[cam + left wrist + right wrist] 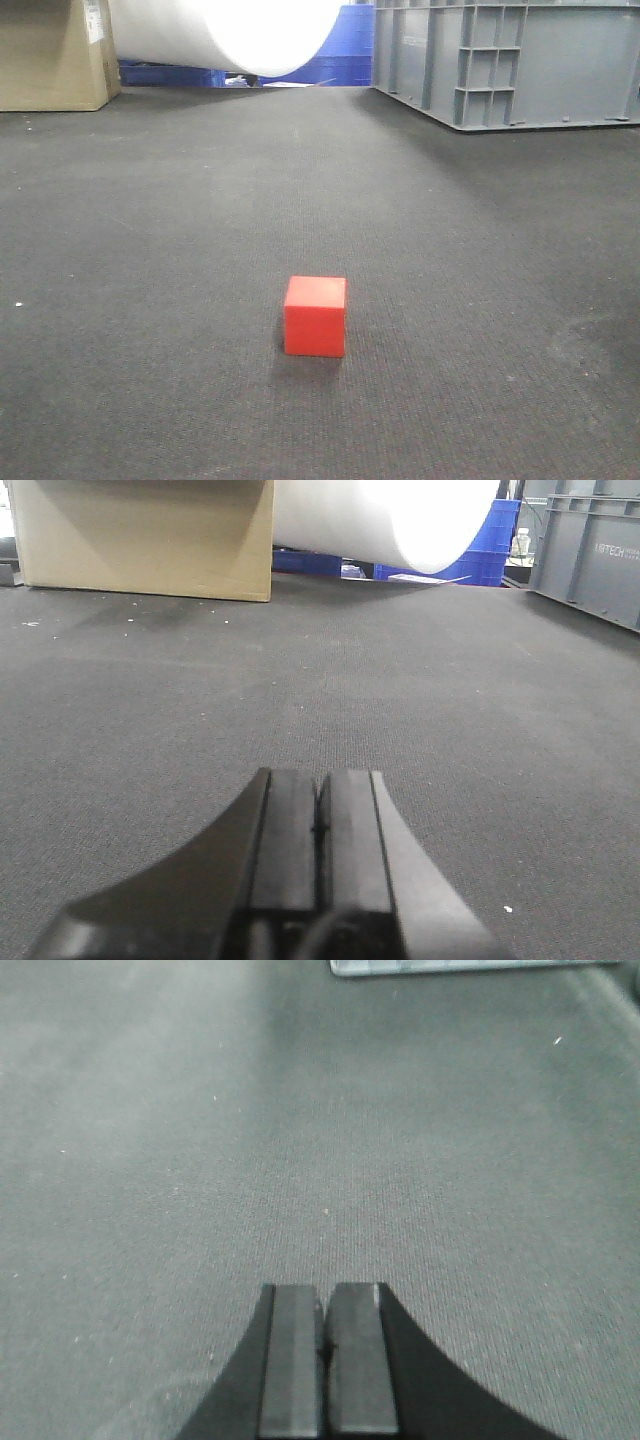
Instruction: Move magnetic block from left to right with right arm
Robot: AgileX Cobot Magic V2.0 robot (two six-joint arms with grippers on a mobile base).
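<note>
Magnetic block [315, 316]: small plain red cube, matte faces, sharp edges, no marks. Sits flat on the dark grey mat [150, 300], lower centre of the front view, nothing touching it. It shows in neither wrist view.

Left gripper [320, 825]: clenched, fingers pressed together, holding nothing, well above the mat. Right gripper [325, 1340]: same, pads closed on each other with nothing between (that view is soft, slightly washed out).

Surface: fine-textured mat with scattered white specks. Far edge: cardboard box [50, 55] on the left, big white roll [230, 30] in the middle, blue crates [345, 55] behind it, grey plastic crate [510, 60] on the right.
</note>
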